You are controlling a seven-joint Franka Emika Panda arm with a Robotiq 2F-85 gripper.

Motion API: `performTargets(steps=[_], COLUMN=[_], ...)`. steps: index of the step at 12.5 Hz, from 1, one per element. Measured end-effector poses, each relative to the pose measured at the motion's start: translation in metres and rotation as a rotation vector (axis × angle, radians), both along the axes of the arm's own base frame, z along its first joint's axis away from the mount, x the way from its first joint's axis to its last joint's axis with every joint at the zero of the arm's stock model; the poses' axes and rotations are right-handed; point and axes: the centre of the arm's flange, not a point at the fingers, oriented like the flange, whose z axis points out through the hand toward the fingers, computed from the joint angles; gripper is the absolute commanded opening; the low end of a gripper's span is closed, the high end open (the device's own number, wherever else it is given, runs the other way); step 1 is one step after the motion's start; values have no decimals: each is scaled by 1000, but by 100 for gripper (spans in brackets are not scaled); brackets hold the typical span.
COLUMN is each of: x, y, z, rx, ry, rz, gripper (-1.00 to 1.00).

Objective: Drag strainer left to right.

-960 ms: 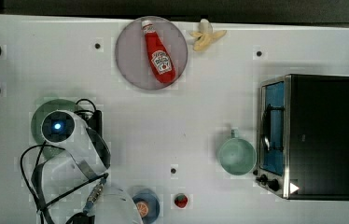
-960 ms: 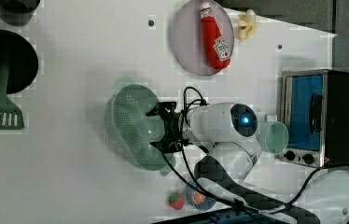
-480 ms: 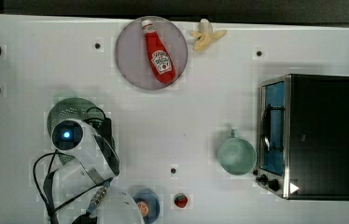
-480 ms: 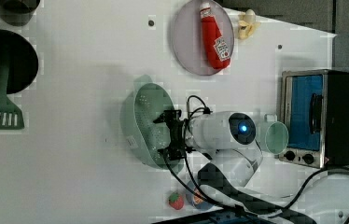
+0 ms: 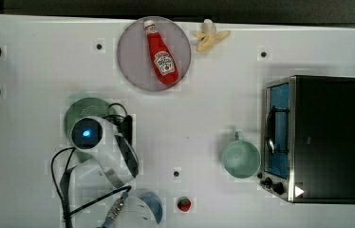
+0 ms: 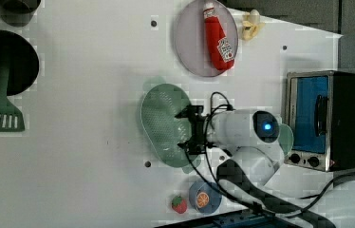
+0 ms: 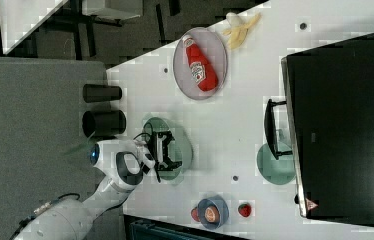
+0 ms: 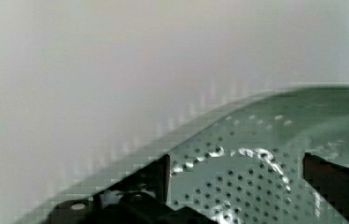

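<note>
The strainer (image 6: 162, 124) is lying on the white table (image 6: 80, 95), left of centre in the top view, having slid toward the top view's right since a second ago. The gripper (image 6: 187, 129) is reaching inside its bowl with fingers (image 8: 158, 170) spread fully wide, clasping nothing. The cup (image 5: 240, 158) is standing well apart, beside the toaster oven (image 5: 315, 137).

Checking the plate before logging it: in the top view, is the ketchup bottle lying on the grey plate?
Yes, the red ketchup bottle lies on its side within the rim of the grey plate.
</note>
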Motion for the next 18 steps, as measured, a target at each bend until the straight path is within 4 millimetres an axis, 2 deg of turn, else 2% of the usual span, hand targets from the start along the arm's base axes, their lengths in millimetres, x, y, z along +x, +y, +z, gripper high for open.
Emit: performTargets(steps=[3, 5, 9, 11, 14, 18], x=[14, 16, 20, 16, 22, 16], y=[-36, -63, -127, -161, -202, -224], z=[6, 10, -8, -11, -9, -10], rx=[-5, -5, -34, -49, -50, -57], ry=[-14, -32, 20, 38, 35, 45], rz=[0, 22, 18, 12, 1, 14], gripper=[100, 100, 100, 100, 100, 100])
